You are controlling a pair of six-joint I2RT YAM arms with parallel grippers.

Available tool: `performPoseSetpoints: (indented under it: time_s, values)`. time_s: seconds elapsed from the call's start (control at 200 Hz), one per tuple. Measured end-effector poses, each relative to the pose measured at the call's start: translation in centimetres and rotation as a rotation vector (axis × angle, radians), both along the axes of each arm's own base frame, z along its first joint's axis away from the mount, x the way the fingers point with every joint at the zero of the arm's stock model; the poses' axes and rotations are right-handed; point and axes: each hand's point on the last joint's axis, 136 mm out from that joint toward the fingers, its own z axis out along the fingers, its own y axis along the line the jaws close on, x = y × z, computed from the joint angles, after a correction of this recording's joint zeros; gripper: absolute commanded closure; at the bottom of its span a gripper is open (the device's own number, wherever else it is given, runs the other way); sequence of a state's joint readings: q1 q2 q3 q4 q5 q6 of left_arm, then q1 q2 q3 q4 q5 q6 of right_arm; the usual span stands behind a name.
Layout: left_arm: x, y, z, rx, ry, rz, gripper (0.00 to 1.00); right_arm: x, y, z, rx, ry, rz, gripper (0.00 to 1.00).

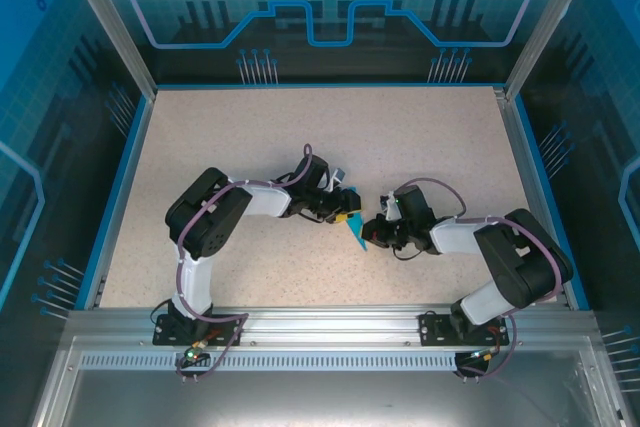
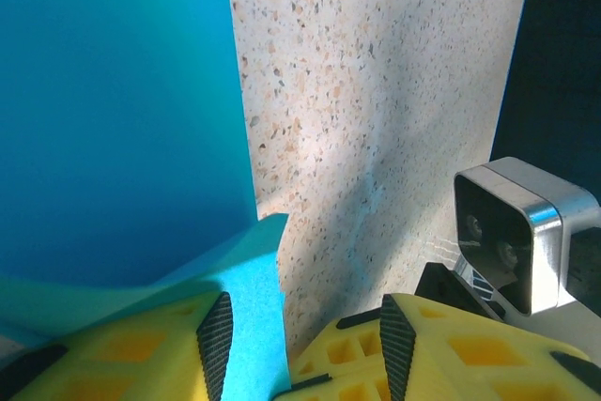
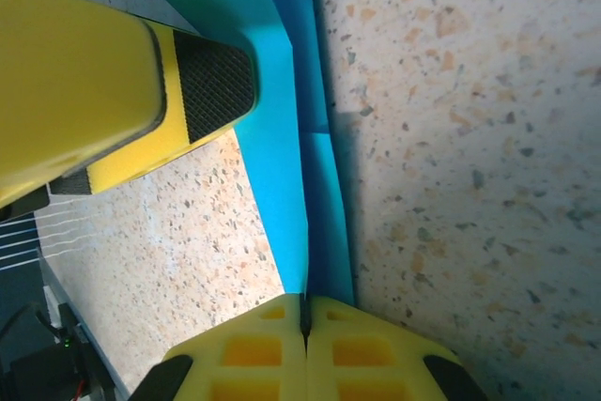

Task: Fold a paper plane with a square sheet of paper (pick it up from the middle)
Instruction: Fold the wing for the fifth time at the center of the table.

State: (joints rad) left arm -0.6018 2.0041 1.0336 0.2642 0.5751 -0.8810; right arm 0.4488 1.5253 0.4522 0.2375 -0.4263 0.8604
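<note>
The cyan sheet of paper (image 1: 355, 235), folded into a narrow pointed shape, lies in mid-table between both arms. My right gripper (image 3: 304, 312) is shut on it, the yellow jaws pinched together on the crease of the paper (image 3: 282, 138). In the top view the right gripper (image 1: 376, 233) sits just right of the sheet. My left gripper (image 2: 305, 349) is open. A flap of the paper (image 2: 249, 316) lies against its left pad, and the right gripper's yellow fingers and a little speckled table show through the rest of the gap. From above, the left gripper (image 1: 345, 215) is over the sheet's upper end. One left gripper finger (image 3: 211, 82) reaches over the paper.
The speckled beige table (image 1: 250, 137) is walled by blue rails and a metal frame. The right wrist's silver camera housing (image 2: 526, 232) is close to my left gripper's right finger. The two wrists nearly touch at mid-table.
</note>
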Motion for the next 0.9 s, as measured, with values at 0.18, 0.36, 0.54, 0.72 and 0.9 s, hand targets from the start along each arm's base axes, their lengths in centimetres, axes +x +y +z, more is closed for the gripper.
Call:
performPoseSetpoints:
  time_s: [0.18,0.36,0.54,0.72,0.9]
  values:
    - [-0.4,-0.2,-0.1,0.001,0.014,-0.012,0.51,-0.4,-0.2,0.1,-0.017,-0.002,0.017,0.91]
    - [-0.7,-0.4,0.0,-0.004,0.025,-0.027,0.52,-1.0,-0.5,0.2,-0.035,0.006,0.026,0.89]
    - [-0.7,-0.4,-0.1,-0.002,0.028,-0.027,0.52,-1.9,-0.8,-0.2,-0.056,0.037,0.044,0.84]
    - [-0.7,-0.4,-0.1,-0.002,0.029,-0.027,0.53,-2.2,-0.8,-0.1,-0.080,0.039,0.066,0.86]
    - [-0.7,-0.4,-0.1,-0.001,0.030,-0.027,0.53,-2.3,-1.1,-0.4,-0.119,0.047,0.071,0.92]
